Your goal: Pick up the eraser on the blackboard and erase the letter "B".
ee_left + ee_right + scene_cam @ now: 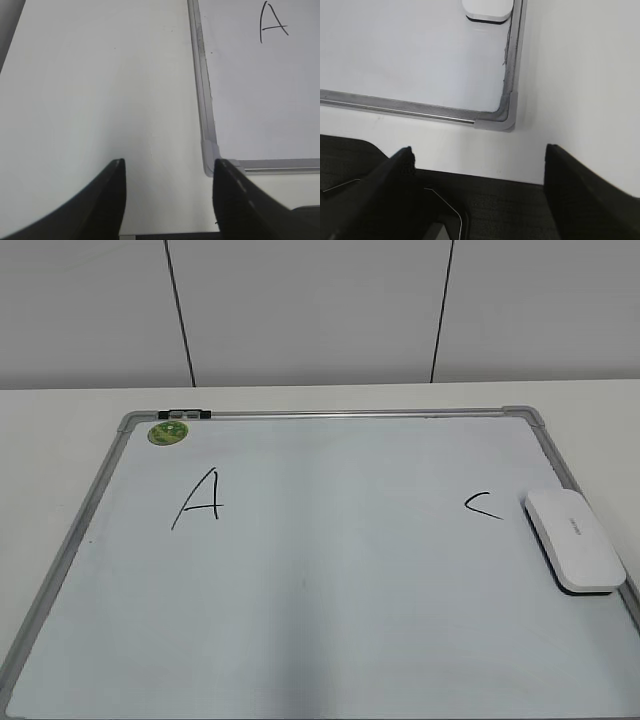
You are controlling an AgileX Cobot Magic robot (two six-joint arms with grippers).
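Note:
The blackboard (pixel 320 570) is a white board with a grey frame lying flat on the table. The white eraser (pixel 574 539) lies on its right edge, next to a black "C" (pixel 482 505); its near end also shows in the right wrist view (pixel 487 10). A black "A" (pixel 200 497) is at the left and shows in the left wrist view (pixel 272 22). No letter "B" shows between them; the middle of the board is blank. My left gripper (pixel 169 172) is open and empty over the table by the board's near left corner (pixel 210 155). My right gripper (pixel 480 155) is open and empty by the near right corner (pixel 505 120).
A round green magnet (pixel 167 432) sits at the board's far left corner beside a black clip (pixel 186 415). A white wall stands behind the table. A dark surface (pixel 510 210) lies past the table's near edge under the right gripper.

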